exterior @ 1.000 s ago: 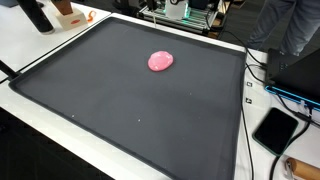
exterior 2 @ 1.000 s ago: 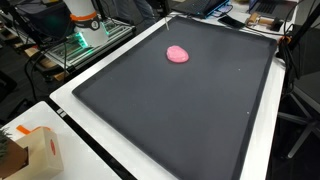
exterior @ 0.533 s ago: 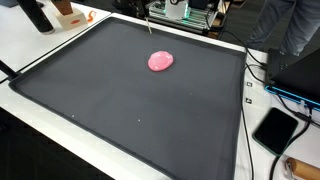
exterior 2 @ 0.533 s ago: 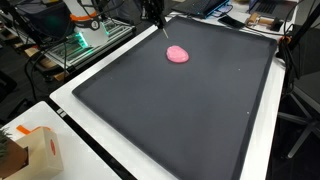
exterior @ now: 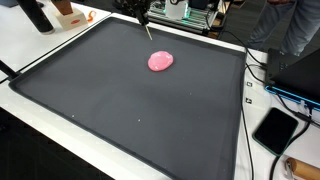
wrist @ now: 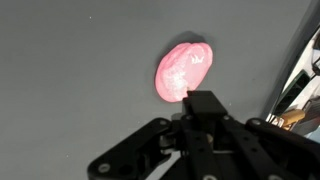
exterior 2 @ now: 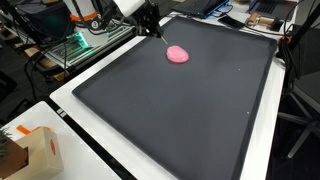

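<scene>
- One pink lump (exterior: 160, 61) is the only loose thing on the big black mat (exterior: 120, 110). It lies in the mat's far part, well in from the rim on every side.
- Seen from the wrist, the pink lump (wrist: 183, 72) is an uneven oval with a creased, glossy top, flat on the plain grey surface.
- In both exterior views the gripper (exterior: 146, 22) hangs over the mat's rim at the side nearest the lump, close to it but apart from it. The second outside camera shows the gripper (exterior 2: 155, 27) up and to the left of the pink lump (exterior 2: 178, 54), with bare mat between them.
- A thin pale tip slants down from the gripper towards the lump. It is something held, not a finger.
- From the wrist camera the gripper (wrist: 203, 100) is a dark, blurred block at the bottom of the picture, its top edge just below the lump. Its jaws stand narrow.
- The mat rests on a white table (exterior: 45, 45), whose pale edge frames the black mat (exterior 2: 180, 120).
- Off the mat, a dark phone (exterior: 276, 130) lies on the table beside one rim, and a cardboard box (exterior 2: 40, 152) stands at a near corner in an exterior view.
</scene>
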You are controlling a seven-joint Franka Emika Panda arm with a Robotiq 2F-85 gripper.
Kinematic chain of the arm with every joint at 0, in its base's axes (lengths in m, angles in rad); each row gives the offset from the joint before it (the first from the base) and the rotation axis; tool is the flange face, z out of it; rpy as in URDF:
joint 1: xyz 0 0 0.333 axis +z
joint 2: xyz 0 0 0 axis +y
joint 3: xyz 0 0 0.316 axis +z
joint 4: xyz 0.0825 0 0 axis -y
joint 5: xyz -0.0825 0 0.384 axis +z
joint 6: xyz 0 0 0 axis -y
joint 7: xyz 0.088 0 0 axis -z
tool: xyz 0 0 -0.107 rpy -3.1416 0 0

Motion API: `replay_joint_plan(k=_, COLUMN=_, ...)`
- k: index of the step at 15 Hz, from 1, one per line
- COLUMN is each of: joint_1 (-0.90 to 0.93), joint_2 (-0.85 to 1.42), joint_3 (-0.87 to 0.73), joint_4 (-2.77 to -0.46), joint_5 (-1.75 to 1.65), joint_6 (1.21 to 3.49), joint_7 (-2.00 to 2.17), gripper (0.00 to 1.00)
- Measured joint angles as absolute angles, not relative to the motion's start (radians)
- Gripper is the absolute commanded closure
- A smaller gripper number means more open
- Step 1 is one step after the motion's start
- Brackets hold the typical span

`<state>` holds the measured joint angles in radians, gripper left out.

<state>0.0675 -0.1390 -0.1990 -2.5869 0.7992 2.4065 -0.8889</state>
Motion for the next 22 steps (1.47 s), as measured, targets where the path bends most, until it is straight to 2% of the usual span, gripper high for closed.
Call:
replay_joint_plan(k=11, joint_1=-0.003, joint_2=-0.019, joint_3=-0.157, joint_4=-2.569, joint_5=0.881, joint_6=2.407, joint_7=-0.967, gripper=0.97)
replay_joint_plan(k=22, joint_1=-0.018, joint_2=0.063, joint_3=-0.103, joint_4=-2.422, joint_5=0.849, joint_6=2.406, joint_7=-0.914, gripper=0.97)
